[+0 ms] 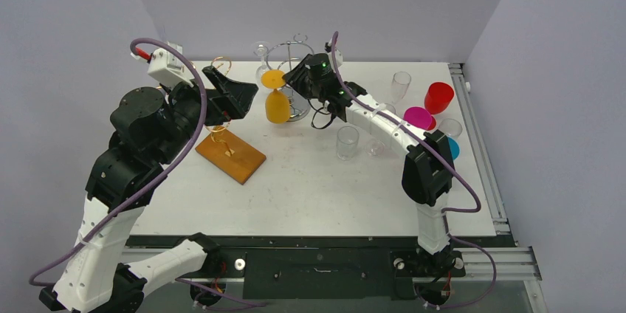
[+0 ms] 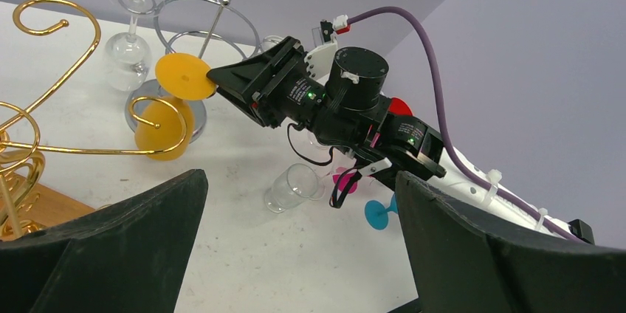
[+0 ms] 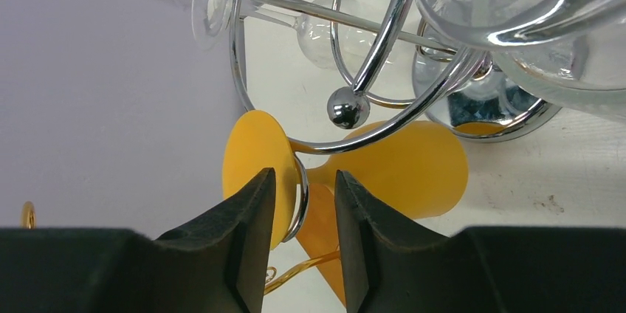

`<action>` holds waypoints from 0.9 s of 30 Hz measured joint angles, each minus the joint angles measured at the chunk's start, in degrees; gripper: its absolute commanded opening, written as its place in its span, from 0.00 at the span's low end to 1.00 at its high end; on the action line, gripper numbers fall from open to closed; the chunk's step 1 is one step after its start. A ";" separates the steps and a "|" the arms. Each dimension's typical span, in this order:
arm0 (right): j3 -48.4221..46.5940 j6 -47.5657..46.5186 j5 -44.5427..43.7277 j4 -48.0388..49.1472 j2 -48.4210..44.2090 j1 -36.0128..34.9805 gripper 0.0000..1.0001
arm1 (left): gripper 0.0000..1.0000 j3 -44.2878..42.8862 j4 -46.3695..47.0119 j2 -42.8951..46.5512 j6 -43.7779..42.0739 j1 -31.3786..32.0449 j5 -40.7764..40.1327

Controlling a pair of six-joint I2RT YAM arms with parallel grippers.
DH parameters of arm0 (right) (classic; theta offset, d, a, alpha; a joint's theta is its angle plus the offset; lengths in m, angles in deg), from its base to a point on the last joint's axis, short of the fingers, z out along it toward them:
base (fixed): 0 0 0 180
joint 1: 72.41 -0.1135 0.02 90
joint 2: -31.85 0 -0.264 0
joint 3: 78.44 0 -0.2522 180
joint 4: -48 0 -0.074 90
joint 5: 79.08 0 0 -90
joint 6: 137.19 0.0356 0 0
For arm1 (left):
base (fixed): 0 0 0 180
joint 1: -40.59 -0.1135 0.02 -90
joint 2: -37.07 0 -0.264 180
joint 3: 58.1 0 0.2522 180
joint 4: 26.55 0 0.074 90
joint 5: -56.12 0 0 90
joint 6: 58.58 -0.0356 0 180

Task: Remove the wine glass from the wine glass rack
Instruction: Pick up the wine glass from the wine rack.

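Note:
A yellow wine glass [image 1: 277, 106] hangs upside down by its foot on the chrome wine glass rack [image 1: 298, 111] at the back middle of the table. My right gripper [image 1: 292, 77] is at the glass's round foot. In the right wrist view its jaws [image 3: 304, 195] stand narrowly apart, straddling the foot's edge and the rack's wire ring, with the yellow bowl [image 3: 413, 169] just beyond. My left gripper [image 1: 236, 91] is wide open and empty, left of the rack. In the left wrist view [image 2: 299, 180] it looks at the yellow glass [image 2: 159, 128].
A gold wire rack on a wooden base [image 1: 230, 154] stands under my left arm. A clear glass [image 1: 260, 51] hangs on the chrome rack. A clear tumbler [image 1: 347, 142], a clear wine glass [image 1: 399, 84], a red cup [image 1: 438, 97] and magenta [image 1: 419, 117] and blue [image 1: 452, 149] glasses stand at the right.

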 measured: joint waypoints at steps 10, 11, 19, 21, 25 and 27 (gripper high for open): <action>3.72 2.56 0.63 3.41 -0.55 -0.66 0.37 | 0.96 0.33 0.04 0.00 0.00 0.00 0.00; 4.17 2.95 0.68 3.80 -0.74 -0.72 0.37 | 0.96 0.33 0.04 0.00 0.00 0.00 0.00; 8.41 6.49 0.57 7.65 -3.32 -2.05 0.38 | 0.96 0.33 0.04 0.00 0.02 0.00 0.00; 8.70 7.32 0.55 8.26 -3.50 -2.25 0.38 | 0.96 0.35 0.04 0.00 0.02 0.00 0.00; 9.09 9.01 0.24 9.90 -3.50 -2.80 0.34 | 0.96 0.42 0.07 0.02 0.02 0.00 0.02; 9.55 9.99 -0.11 10.97 -3.50 -2.91 0.30 | 0.96 0.68 0.09 0.09 0.02 0.00 0.02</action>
